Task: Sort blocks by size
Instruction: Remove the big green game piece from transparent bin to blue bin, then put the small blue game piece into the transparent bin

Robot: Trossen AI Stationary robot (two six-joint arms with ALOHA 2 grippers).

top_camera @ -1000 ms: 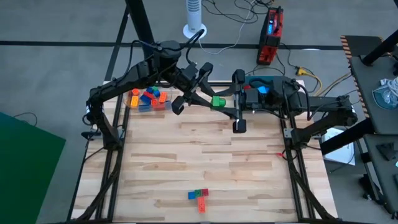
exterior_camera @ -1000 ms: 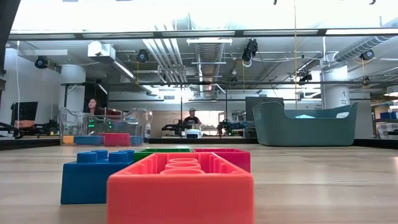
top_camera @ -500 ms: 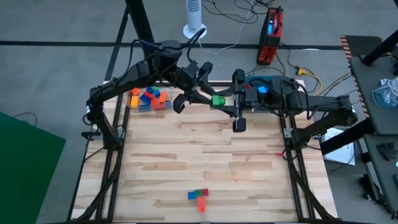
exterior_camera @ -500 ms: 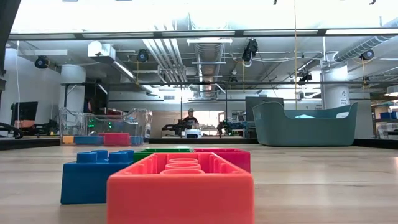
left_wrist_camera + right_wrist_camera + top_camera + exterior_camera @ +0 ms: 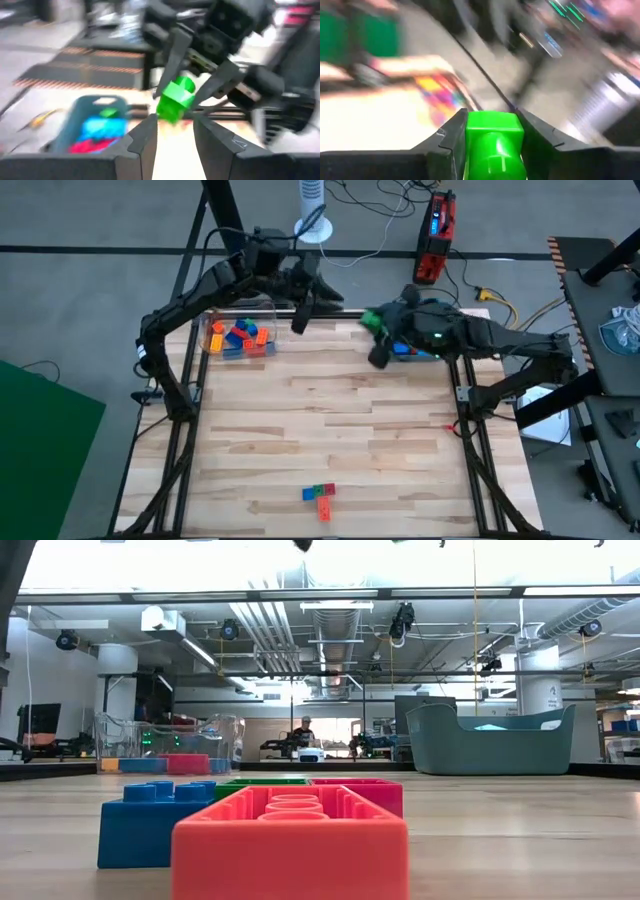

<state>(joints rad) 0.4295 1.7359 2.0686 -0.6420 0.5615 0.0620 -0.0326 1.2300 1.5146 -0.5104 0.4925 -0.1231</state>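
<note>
Right tool (image 5: 372,320) is clamped on a green block (image 5: 371,318), carried in the air at about one o'clock on the table (image 5: 330,420), just beside the teal tub (image 5: 420,345) at the far right edge. From its own wrist camera the green block (image 5: 494,135) sits squarely between the two dark fingers (image 5: 454,137). Left tool (image 5: 300,315) hangs at about eleven o'clock near the far edge, beside the clear box (image 5: 238,340); its fingers (image 5: 144,142) stand apart with nothing between them, and past them its camera sees the green block (image 5: 175,99) in the other arm's grip, with the tub (image 5: 95,122) off to the side already holding blue and red pieces.

As for progress, sorting looks well advanced but not done. The clear box holds a heap of blue, red, orange and yellow blocks (image 5: 238,336), and the tub shows at least a blue one (image 5: 404,350). My reading is that the green block is bound for the tub. A small cluster (image 5: 320,496) of blue, green, red and orange blocks waits at six o'clock near the front edge, well apart from both containers; in the low view these fill the foreground, with a red-orange block (image 5: 290,845) nearest and a blue one (image 5: 150,825) beside it. Those four or so appear to be what is left.
</note>
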